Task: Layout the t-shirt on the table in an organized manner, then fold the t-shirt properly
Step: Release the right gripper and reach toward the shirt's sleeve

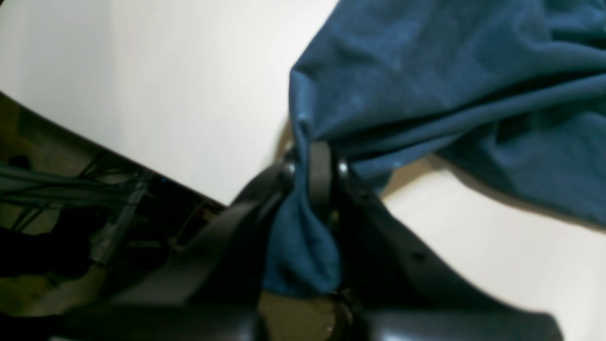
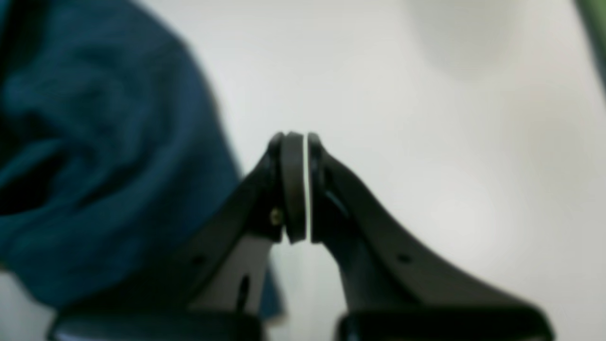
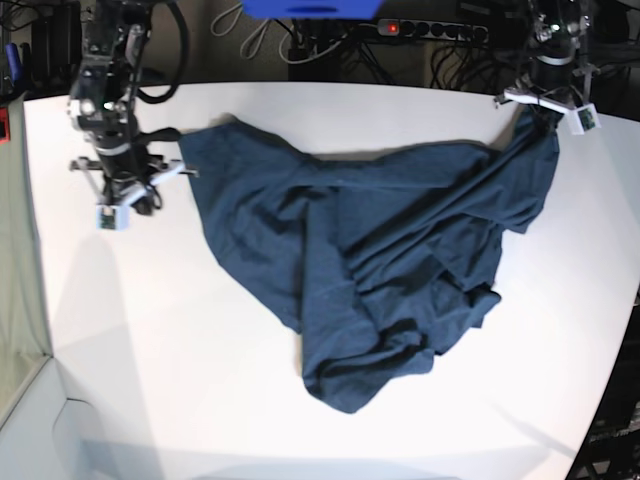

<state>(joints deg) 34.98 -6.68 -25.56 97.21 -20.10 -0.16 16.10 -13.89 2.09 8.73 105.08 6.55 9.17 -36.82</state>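
I see my left gripper [image 1: 316, 163] clamped on a bunched edge of the t-shirt [image 3: 380, 250], my right gripper [image 2: 305, 187] pinched together on nothing just beside the shirt's other end, and the rumpled cloth sprawling across the table [image 3: 200, 330] between them.

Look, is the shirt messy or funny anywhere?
Yes. The t-shirt lies crumpled and twisted across the table, not flat. The left pincer pinches one corner near the table's edge; the right pincer is shut on nothing.
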